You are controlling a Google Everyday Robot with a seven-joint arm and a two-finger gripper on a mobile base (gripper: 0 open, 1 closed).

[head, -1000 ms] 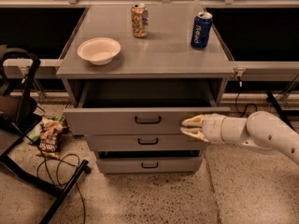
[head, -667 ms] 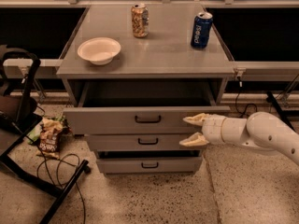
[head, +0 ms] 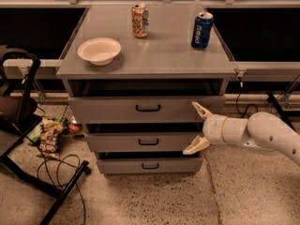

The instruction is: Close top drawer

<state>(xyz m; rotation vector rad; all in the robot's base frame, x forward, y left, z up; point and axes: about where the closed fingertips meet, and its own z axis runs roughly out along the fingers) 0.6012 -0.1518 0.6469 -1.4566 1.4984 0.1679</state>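
Observation:
The top drawer [head: 112, 110] is a wide grey front with a small black bar handle [head: 148, 108]. It stands pulled out a little, with a dark gap above it under the cabinet top. My gripper [head: 191, 128] is at the right end of the drawer fronts, open wide and empty. Its upper finger [head: 201, 111] lies against the top drawer's right end. Its lower finger [head: 197, 146] is in front of the middle drawer [head: 140, 143]. The white arm [head: 262, 135] reaches in from the right.
On the cabinet top [head: 164, 55] stand a white bowl [head: 99, 49], an orange can [head: 140, 20] and a blue can [head: 202, 30]. The bottom drawer [head: 149, 165] sits lowest. A black frame [head: 28, 125], snack bags [head: 49, 137] and cables [head: 65, 172] lie on the floor at left.
The gripper's fingers were already open one second ago and have spread wider apart. The arm stays at the drawers' right end. The top drawer has moved partly back in.

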